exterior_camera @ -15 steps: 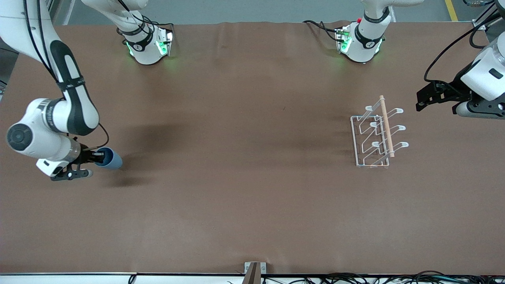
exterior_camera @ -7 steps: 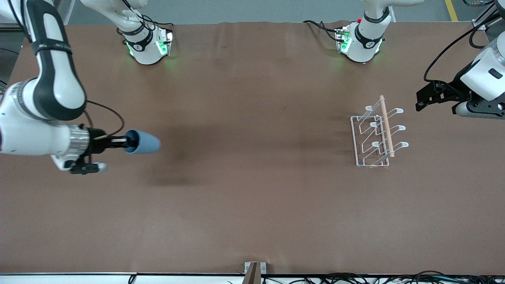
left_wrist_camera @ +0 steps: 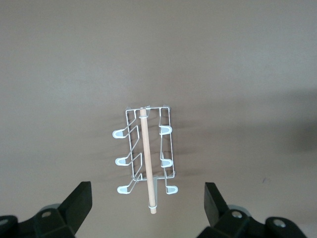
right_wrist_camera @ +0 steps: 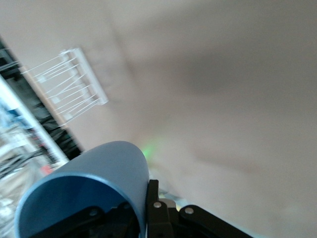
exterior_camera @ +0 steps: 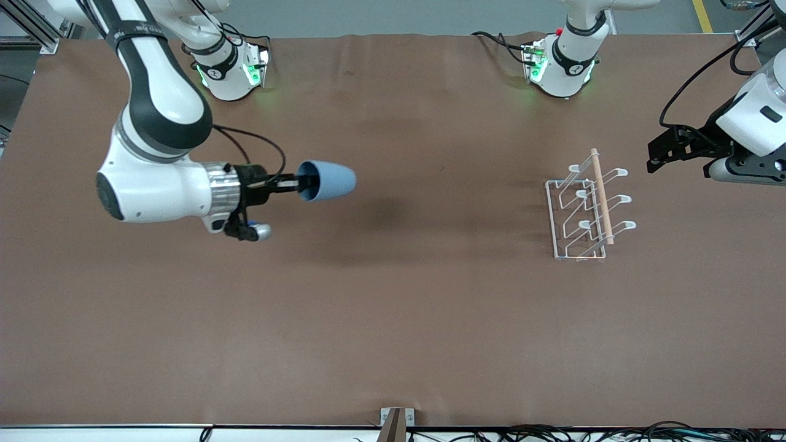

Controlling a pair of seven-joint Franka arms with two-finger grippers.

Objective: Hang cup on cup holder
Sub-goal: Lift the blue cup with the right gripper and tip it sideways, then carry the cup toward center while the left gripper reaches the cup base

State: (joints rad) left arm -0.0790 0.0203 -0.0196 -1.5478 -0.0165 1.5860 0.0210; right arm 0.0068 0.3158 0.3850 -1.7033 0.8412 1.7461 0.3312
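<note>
The light-blue cup (exterior_camera: pixel 328 180) hangs on its side in the air over the table's middle, mouth toward the right arm's wrist. My right gripper (exterior_camera: pixel 305 182) is shut on the cup's rim, one finger inside the wall and one outside (right_wrist_camera: pixel 152 201). The right wrist view shows the cup (right_wrist_camera: pixel 104 168) close up and the cup holder (right_wrist_camera: pixel 67 87) farther off. The white wire cup holder (exterior_camera: pixel 589 205) with its wooden rod stands at the left arm's end of the table, with nothing on its prongs. My left gripper (exterior_camera: pixel 654 157) waits open in the air beside the cup holder (left_wrist_camera: pixel 143 153), with nothing between its fingers (left_wrist_camera: pixel 81 198).
The two arm bases (exterior_camera: pixel 230 70) (exterior_camera: pixel 562 67) stand along the table edge farthest from the front camera. A small metal bracket (exterior_camera: pixel 396 418) sits at the edge nearest it, with cables (exterior_camera: pixel 583 433) below. Brown tabletop (exterior_camera: pixel 430 307) lies between the cup and the cup holder.
My right arm has carried the cup up from its end of the table toward the middle and toward the cup holder. The left arm has not moved.
</note>
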